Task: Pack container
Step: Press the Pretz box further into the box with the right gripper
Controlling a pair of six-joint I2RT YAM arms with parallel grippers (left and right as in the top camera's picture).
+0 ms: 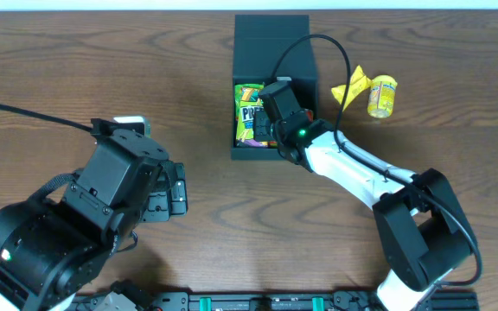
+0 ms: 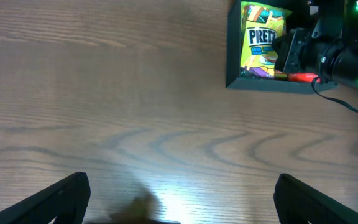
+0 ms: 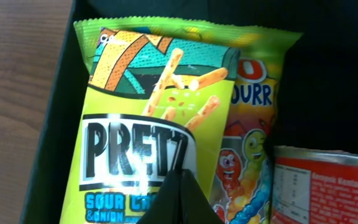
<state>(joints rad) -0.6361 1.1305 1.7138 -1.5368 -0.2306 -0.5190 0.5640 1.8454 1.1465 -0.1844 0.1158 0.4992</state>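
The square cardboard container (image 1: pixel 271 39) is matte black. Its foil snack packet (image 3: pixel 148 112) is lime green with a teal-and-orange pattern; the can (image 3: pixel 328 186) to its right is red. The wood-grain tabletop (image 1: pixel 102 69) is brown.

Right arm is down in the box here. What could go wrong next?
1. The shut right tool is down at the Pretz packet; lifting out could drag it askew.
2. The container already holds that packet, a gummy packet and a red can, while a yellow packet and yellow can wait outside; they may not fit flat under the lid.
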